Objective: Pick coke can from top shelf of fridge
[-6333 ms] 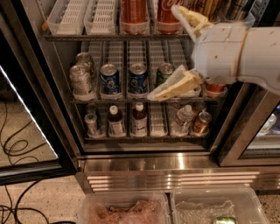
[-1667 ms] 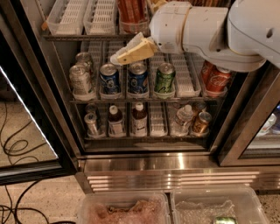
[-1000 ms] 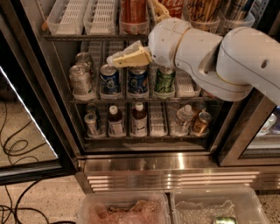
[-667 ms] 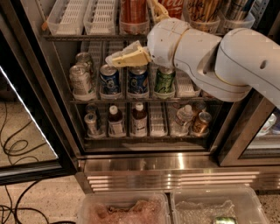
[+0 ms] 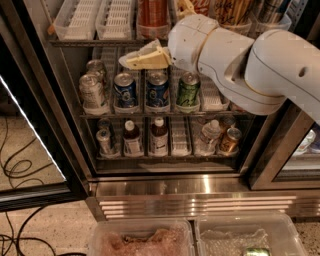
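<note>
On the fridge's (image 5: 200, 187) top shelf (image 5: 90, 43) stands a red can (image 5: 152, 12), the coke can, its upper part cut off by the frame edge. A second red can with white lettering (image 5: 202, 6) shows just right of it. My gripper (image 5: 154, 32) is open in front of the first can. One cream finger (image 5: 145, 59) points left below the shelf rail. The other finger (image 5: 185, 7) reaches up to the can's right. Neither finger visibly touches it. My white arm covers part of the right half of the shelves.
Empty white lane trays (image 5: 80, 17) fill the top shelf's left. Below stand silver cans (image 5: 92, 92), two blue cans (image 5: 125, 90), a green can (image 5: 188, 90), then bottles (image 5: 131, 137). Clear bins (image 5: 140, 240) sit on the floor. The open door (image 5: 30, 100) and cables (image 5: 20, 170) are left.
Since the earliest frame the arm has swung up and left from the middle shelf's right side to the top shelf. In the last second it barely shifted.
</note>
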You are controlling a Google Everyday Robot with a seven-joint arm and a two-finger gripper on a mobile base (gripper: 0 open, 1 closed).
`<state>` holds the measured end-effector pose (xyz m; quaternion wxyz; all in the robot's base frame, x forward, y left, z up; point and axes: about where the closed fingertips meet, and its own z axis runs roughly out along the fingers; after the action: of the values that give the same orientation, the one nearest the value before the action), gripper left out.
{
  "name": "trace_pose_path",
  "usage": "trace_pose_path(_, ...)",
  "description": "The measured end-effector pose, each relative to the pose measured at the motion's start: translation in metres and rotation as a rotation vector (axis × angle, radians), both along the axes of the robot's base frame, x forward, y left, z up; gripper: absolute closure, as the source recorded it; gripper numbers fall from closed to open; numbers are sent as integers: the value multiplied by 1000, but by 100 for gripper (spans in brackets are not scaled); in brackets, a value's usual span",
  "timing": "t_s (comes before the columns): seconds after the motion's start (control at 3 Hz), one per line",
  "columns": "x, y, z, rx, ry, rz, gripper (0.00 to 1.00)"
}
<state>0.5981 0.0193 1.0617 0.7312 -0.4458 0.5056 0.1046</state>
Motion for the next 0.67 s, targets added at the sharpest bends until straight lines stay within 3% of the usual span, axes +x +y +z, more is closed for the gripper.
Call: trace_pose_path(0.67,7,0,10,-5,-18,-15,0)
